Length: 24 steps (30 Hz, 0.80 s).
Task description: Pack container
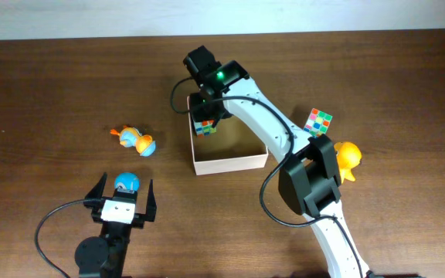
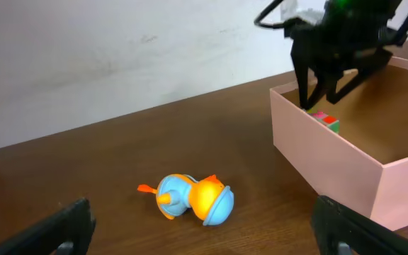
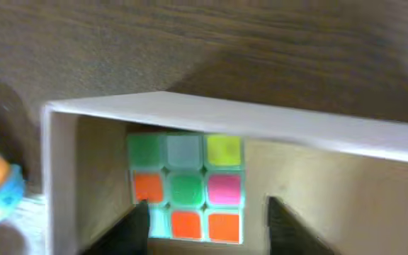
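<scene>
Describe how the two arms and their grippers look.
The right arm has white links, black joint housings, a lit green light near the wrist and a looping black cable. The left arm is black, with a white plate behind the left gripper. The right gripper has black fingers.

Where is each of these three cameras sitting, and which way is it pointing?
Overhead: fixed above the table, facing down at a slant on the container, the left gripper and the right gripper.
Left wrist: low behind the left gripper, facing across the table at the duck toy and the container; its own dark fingers fill the bottom corners.
Right wrist: behind the right gripper, facing down into the container at the colour cube; its own fingertips flank it.
Shared: both wrist views show container and cube.
</scene>
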Each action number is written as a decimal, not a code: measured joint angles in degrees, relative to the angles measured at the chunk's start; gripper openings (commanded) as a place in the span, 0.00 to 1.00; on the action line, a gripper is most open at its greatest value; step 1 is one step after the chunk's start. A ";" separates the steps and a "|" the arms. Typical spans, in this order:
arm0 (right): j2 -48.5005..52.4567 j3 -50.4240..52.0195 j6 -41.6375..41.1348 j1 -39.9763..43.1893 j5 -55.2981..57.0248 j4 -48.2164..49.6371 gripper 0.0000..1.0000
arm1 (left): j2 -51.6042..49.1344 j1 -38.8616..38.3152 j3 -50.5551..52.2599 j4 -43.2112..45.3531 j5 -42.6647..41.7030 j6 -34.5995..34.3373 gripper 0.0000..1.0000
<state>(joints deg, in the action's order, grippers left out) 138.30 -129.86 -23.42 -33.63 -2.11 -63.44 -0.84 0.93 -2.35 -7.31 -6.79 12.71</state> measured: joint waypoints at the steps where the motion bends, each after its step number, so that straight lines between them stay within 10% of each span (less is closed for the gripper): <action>1: -0.04 -0.35 0.31 0.24 0.13 -0.50 0.35 | 0.00 0.00 0.00 0.00 0.00 0.00 0.99; 24: -0.02 -0.48 5.64 3.93 4.74 -2.23 0.29 | 0.00 0.00 0.00 0.00 0.00 0.00 0.99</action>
<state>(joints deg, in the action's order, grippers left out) 138.28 -130.34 -17.78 -29.69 2.63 -65.67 -0.84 0.93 -2.35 -7.31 -6.79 12.71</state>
